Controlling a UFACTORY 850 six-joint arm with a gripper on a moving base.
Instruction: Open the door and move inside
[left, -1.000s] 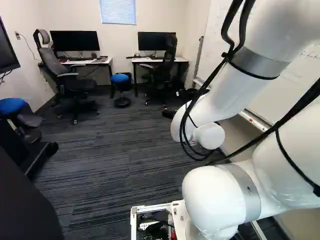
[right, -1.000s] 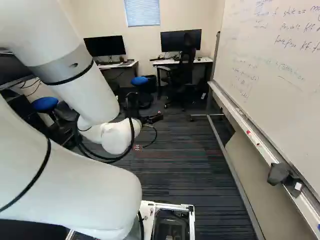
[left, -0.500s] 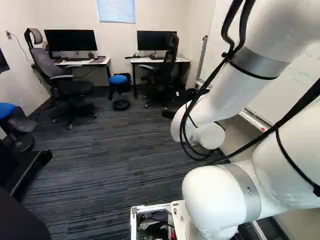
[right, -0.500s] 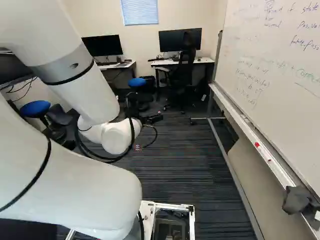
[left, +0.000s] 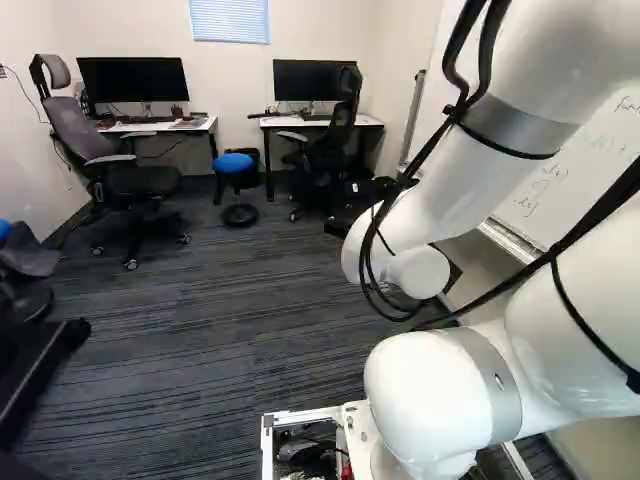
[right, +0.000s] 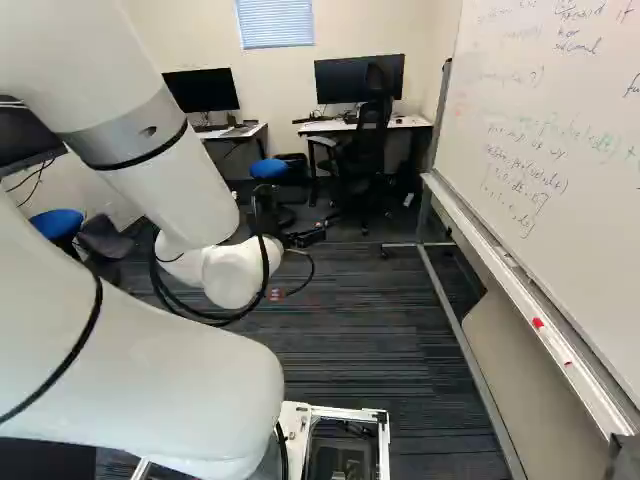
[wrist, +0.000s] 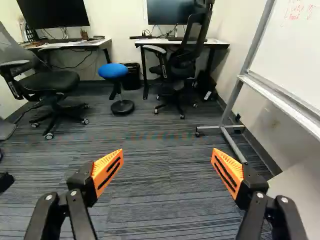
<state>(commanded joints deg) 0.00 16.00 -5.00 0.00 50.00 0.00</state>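
Observation:
No door or door handle shows in any view. In the right base view my gripper (right: 306, 236) is a small dark shape beyond the white wrist of the arm, above the carpet. The wrist view has the gripper (wrist: 167, 159) open, its two orange pads wide apart with nothing between them. Ahead of the fingers lies the striped dark carpet (wrist: 150, 175) of the room, running up to the far wall (wrist: 120, 45).
A rolling whiteboard (right: 550, 150) stands close along the right, its foot (wrist: 220, 128) reaching onto the carpet. Far ahead are two desks, office chairs (left: 130, 180) (wrist: 180, 60) and a blue stool (wrist: 113, 71). Another blue stool (right: 58, 222) and a dark low object (left: 40, 370) are at the left.
The base has moved forward: the near stool and the whiteboard's near part slide outward, and the chair and desks look slightly closer. The arm holds its pose against its lowest joint.

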